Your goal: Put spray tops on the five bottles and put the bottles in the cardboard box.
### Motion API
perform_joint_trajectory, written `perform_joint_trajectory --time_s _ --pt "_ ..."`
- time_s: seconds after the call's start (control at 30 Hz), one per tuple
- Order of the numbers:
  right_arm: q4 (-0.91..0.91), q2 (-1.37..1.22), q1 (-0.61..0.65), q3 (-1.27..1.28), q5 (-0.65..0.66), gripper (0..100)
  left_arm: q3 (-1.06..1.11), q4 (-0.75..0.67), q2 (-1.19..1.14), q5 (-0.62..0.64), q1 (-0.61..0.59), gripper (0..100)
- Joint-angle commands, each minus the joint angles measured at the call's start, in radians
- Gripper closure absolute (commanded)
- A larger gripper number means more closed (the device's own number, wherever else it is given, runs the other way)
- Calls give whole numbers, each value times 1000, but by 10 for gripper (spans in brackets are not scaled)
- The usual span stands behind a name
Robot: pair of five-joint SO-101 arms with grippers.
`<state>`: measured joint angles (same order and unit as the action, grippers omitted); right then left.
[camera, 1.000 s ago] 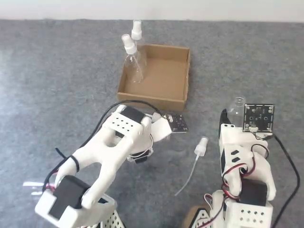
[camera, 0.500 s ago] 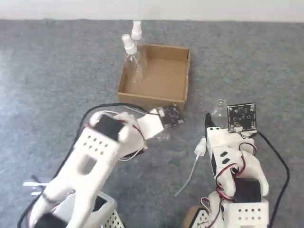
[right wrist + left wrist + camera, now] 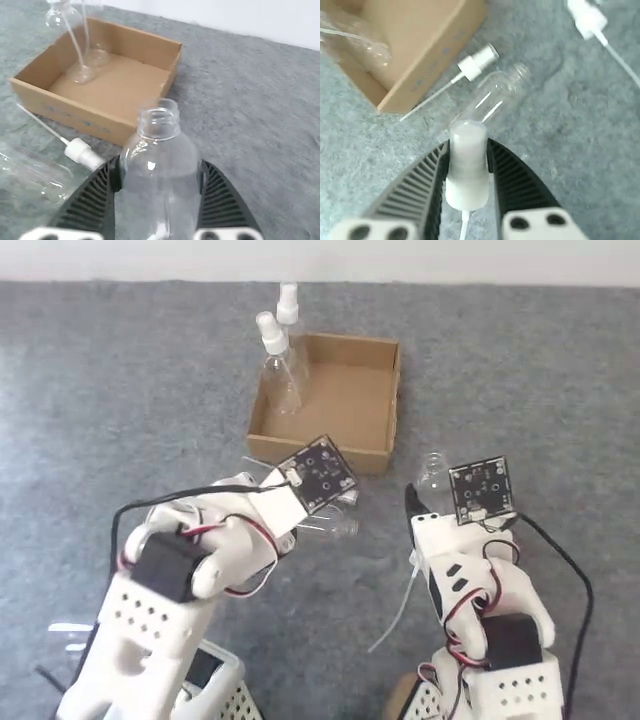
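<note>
left gripper (image 3: 466, 148) is clamped on a spray top (image 3: 466, 180), an uncapped bottle (image 3: 495, 95) lying on the carpet just past it; two capped bottles (image 3: 278, 375) stand in the cardboard box (image 3: 365, 455), far-left corner; right gripper (image 3: 158, 175) squeezes an open-necked bottle (image 3: 159, 145) upright near the box's front

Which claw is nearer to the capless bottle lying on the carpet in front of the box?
Left. The left claw, shut on a spray top, is right at the lying bottle's base; the right claw, shut on an upright bottle, stands off to its side.
</note>
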<state>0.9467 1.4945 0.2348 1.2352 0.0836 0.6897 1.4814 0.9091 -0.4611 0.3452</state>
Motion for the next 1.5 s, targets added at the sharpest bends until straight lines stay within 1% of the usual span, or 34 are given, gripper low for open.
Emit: perform_joint_trajectory --time_s 0.0,0.07,0.17,0.4,0.63,0.97,1.07,1.23,1.37,1.47 --pt "-24 18 22 -9 -32 946 -16 -84 75 74 -6 989" --pt "-24 18 36 -9 -68 946 19 -135 103 91 -6 989" --pt "-24 18 61 -9 -75 949 70 -203 157 138 -6 989" --pt "-25 18 93 5 -77 949 150 -276 322 265 -6 989" --pt "-99 18 114 54 -72 948 254 -348 456 334 -6 989" --pt "-117 18 116 63 -77 950 312 -361 608 405 -6 988" --pt "-117 18 154 63 -77 950 329 -373 646 428 -6 988" --pt "-119 18 200 74 -71 949 381 -414 703 431 -8 988" --pt "-194 18 209 118 -69 950 384 -416 736 433 -18 988" --pt "-323 18 209 176 -69 950 378 -439 772 483 -91 988"
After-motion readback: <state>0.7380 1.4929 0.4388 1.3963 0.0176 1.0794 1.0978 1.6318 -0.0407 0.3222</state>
